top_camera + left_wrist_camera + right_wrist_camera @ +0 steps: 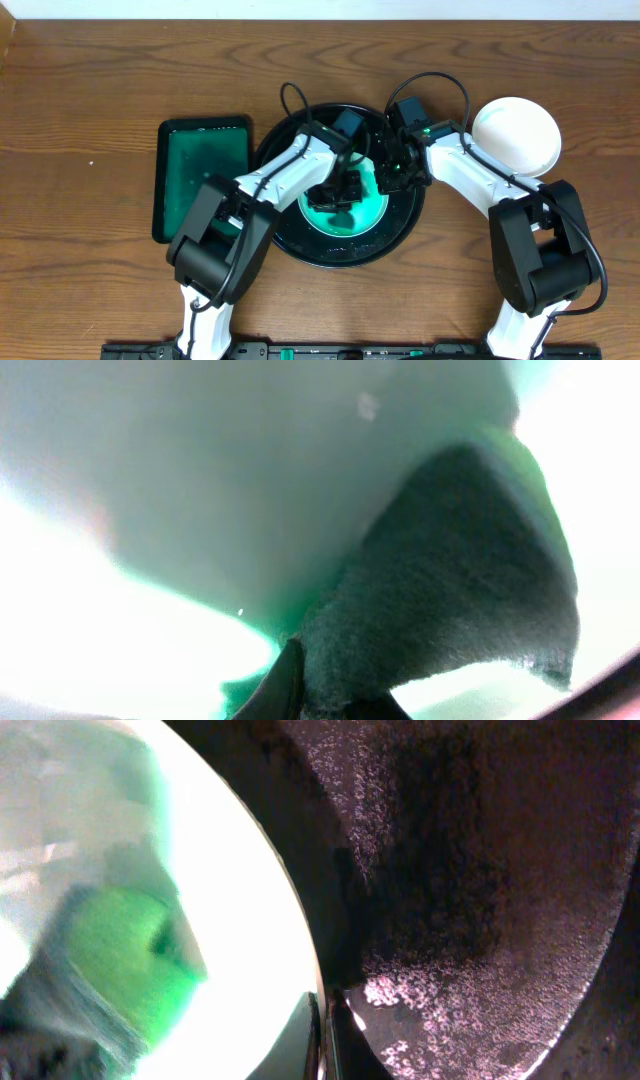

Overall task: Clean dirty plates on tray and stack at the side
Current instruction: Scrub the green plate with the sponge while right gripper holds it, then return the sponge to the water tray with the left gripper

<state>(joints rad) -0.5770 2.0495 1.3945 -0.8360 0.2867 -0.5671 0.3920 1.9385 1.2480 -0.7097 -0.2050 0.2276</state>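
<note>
- Overhead, we see the smeared plate (350, 222) lying inside the black tray (292, 232), with teal-green streaked over its middle.
- We find the left gripper (340, 188) clenched on a dark green sponge (450, 580), which presses against that plate in the left wrist view.
- We read the right gripper (392, 175) as pinched closed on the smeared plate's right rim; its wrist view shows the pale edge running down to the fingertips.
- We see a clean plate (515, 135) on the table (80, 100) just right of the black tray, and a green rectangular tray (200, 170) just left of it.
</note>
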